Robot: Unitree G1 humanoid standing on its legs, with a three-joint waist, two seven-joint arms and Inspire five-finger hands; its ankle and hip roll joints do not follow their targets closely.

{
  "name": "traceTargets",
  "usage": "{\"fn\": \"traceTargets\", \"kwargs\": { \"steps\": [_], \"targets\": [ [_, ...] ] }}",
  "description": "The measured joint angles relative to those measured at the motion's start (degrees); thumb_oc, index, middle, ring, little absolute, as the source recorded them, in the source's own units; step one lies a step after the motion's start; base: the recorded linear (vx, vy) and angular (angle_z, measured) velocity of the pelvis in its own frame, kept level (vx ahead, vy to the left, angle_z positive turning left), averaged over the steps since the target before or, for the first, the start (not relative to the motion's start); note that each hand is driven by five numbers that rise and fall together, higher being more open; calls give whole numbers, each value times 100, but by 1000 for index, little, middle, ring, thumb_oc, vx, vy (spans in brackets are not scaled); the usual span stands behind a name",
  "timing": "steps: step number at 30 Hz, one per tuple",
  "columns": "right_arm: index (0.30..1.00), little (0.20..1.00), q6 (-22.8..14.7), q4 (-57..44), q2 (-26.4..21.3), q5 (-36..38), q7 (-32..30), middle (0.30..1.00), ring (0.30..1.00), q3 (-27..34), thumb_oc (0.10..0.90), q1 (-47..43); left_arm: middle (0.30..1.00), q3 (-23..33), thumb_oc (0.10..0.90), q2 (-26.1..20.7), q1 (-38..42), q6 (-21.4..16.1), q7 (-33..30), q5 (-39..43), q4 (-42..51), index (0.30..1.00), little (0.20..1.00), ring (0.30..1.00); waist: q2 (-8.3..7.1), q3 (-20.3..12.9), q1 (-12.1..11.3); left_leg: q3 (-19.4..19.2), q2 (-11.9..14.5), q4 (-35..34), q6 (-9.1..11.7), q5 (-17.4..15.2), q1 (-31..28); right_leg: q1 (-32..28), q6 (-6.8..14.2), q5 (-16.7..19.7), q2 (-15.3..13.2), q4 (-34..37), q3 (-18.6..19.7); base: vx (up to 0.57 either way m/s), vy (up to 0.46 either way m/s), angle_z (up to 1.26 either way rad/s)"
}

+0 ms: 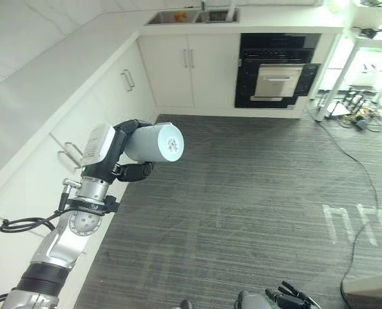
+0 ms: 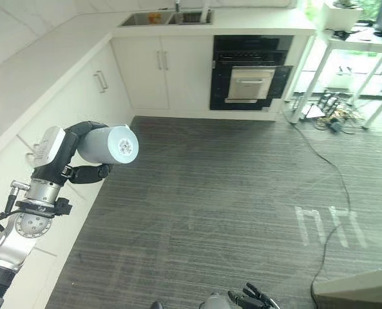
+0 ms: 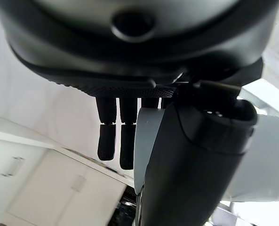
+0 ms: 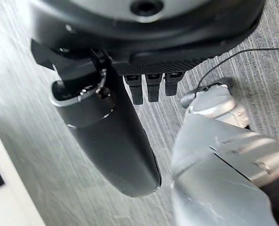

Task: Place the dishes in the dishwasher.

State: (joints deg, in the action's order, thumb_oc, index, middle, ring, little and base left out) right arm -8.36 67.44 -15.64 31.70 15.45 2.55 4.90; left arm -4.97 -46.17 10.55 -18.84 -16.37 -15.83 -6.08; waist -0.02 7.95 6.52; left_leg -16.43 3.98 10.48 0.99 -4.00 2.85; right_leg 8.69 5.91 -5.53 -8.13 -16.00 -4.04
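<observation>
- We see the pale blue-grey cup (image 1: 155, 142) held on its side above the floor, base facing outward, just beside the white lower cabinets (image 1: 113, 90).
- We see the left hand (image 1: 127, 149) clenched round the cup: dark fingers wrap over its top and the thumb (image 1: 138, 171) presses from beneath. The left wrist view shows the cup wall (image 3: 146, 141) pinned between thumb and fingers (image 3: 113, 134).
- We see the right hand (image 1: 287, 297) hanging low near the grey striped floor (image 1: 255, 187), grasping nothing; its own wrist view shows the fingers (image 4: 148, 87) nearly straight and the thumb (image 4: 113, 141) extended.
- We note a sink (image 1: 191, 16) in the far countertop and a built-in black appliance (image 1: 277, 71) beside the cabinet doors, well apart from the cup.
</observation>
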Motion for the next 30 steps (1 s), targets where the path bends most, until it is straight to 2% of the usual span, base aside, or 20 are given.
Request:
{"fn": "traceTargets", "kwargs": {
  "steps": [1,2,3,5,7,8,9,10,11,12,13,14,15,16,17,18,20,22,27,30],
  "targets": [
    [900,900,-4,23,52,6,-33,900,900,14,800,-8,300,-41,400,-27,21,10,-25,-1,0,300,300,300,2,-3,44,-101,151,52,3,-3,41,-47,9,46,-9,246,-115,-67,-340,-67],
    [900,900,16,92,138,7,-70,900,900,22,800,-59,300,-97,400,-117,53,10,-26,-5,11,300,300,300,19,-6,-18,-289,382,84,11,11,92,-39,113,54,-97,313,-527,-45,-483,-76],
    [900,900,17,101,216,10,-43,900,900,25,800,-30,300,-183,400,-141,167,35,-29,-4,-44,300,300,300,-16,1,-28,-358,485,159,43,-8,150,95,313,-35,-280,-10,-592,-7,-453,-73],
    [900,900,21,272,345,38,-39,900,900,292,800,20,300,-293,400,-85,231,100,-30,-4,-96,300,300,300,-256,23,30,-440,552,307,188,-70,144,174,675,-217,-1012,-492,-522,45,-663,-45],
    [900,900,6,329,375,39,-32,900,900,521,800,67,300,-419,400,-36,218,124,-45,-5,-201,300,300,300,-297,31,-52,-423,751,429,437,-77,154,181,818,-148,-1304,-388,-391,72,-637,-32],
    [900,900,-6,309,374,-16,44,900,900,559,800,88,300,-414,400,-22,110,214,-45,-13,-165,300,300,300,-292,33,-46,-500,940,444,579,-20,152,159,779,-174,-1274,-411,-473,59,-425,-40],
    [900,900,-14,304,403,-43,72,900,900,552,800,96,300,-296,400,-63,-147,328,-54,-11,-3,300,300,300,-387,-5,-135,-541,1101,413,747,67,52,155,539,-214,-1156,-331,-699,78,-371,-42],
    [900,900,-19,273,267,-165,111,900,900,483,800,66,300,-299,400,80,-244,384,-92,-8,-5,300,300,300,-207,50,-181,-264,1322,262,945,84,-2,200,393,26,-868,-516,-805,156,-582,-41],
    [900,900,-33,144,5,-244,181,900,900,397,800,67,300,-323,400,278,-519,545,-143,-8,180,300,300,300,53,112,-165,-3,1635,-114,853,427,-178,370,-1,-433,-422,-1049,-866,157,-525,-28],
    [900,900,-19,16,-88,-248,163,900,900,368,800,41,300,-323,400,276,-694,578,-152,-12,358,300,300,300,115,122,-215,100,1762,-202,584,734,-190,452,-210,-568,-212,-1147,-824,147,-453,-25],
    [900,900,6,4,-171,-253,165,900,900,365,800,-3,300,-333,400,281,-741,553,-169,-13,419,300,300,300,62,151,-295,174,1775,-191,493,1384,-101,489,-361,-648,-162,-1257,-863,114,-271,-2],
    [900,900,11,1,-229,-254,164,900,900,321,800,-15,300,-342,400,284,-694,537,-169,-12,408,300,300,300,-15,167,-243,305,1738,-20,619,1712,126,423,-497,-654,-175,-1201,-901,100,-128,12],
    [900,900,17,73,-322,-246,130,900,900,229,800,-34,300,-329,400,338,-672,511,-197,-4,422,300,300,300,-69,205,-317,559,1353,482,689,1057,377,356,-587,-564,-127,-963,-858,93,-64,-5],
    [900,900,28,208,-441,-245,127,900,900,161,800,-92,300,-328,400,323,-651,490,-201,-3,430,300,300,300,-31,210,-448,885,831,438,719,638,427,269,-643,-397,-65,-641,-753,86,-24,-49],
    [900,900,28,343,-526,-244,128,900,900,160,800,-152,300,-321,400,301,-573,487,-199,-4,428,300,300,300,79,226,-519,965,418,378,617,336,526,94,-703,-198,128,-252,-746,97,16,-43],
    [900,900,27,433,-521,-243,98,900,900,160,800,-154,300,-289,400,297,-434,490,-200,-4,423,300,300,300,211,237,-482,776,278,378,516,257,649,-121,-719,-170,337,-48,-917,98,89,-17],
    [900,900,68,446,-402,-240,44,900,900,96,800,-136,300,-222,400,289,-252,460,-233,-3,417,300,300,300,255,220,-434,637,307,338,496,267,740,-268,-695,-244,545,-32,-1007,66,127,-11],
    [900,900,75,438,-316,-237,42,900,900,-4,800,-160,300,-196,400,282,-245,446,-334,-4,409,300,300,300,183,241,-409,725,277,241,480,278,700,-333,-704,-237,579,-6,-959,57,91,-38],
    [900,900,44,472,-228,-243,-54,900,900,-79,800,-87,300,-192,400,233,-186,241,-345,-5,323,300,300,300,266,209,-200,720,400,87,482,277,327,-319,-715,-233,652,-8,-919,65,87,-15],
    [900,900,2,496,-185,-247,-93,900,900,-85,800,-72,300,-191,400,223,-132,280,-344,-6,177,300,300,300,205,205,-240,605,81,-137,136,118,63,-182,-516,-377,292,-293,-853,39,80,-3]
  ]
}}
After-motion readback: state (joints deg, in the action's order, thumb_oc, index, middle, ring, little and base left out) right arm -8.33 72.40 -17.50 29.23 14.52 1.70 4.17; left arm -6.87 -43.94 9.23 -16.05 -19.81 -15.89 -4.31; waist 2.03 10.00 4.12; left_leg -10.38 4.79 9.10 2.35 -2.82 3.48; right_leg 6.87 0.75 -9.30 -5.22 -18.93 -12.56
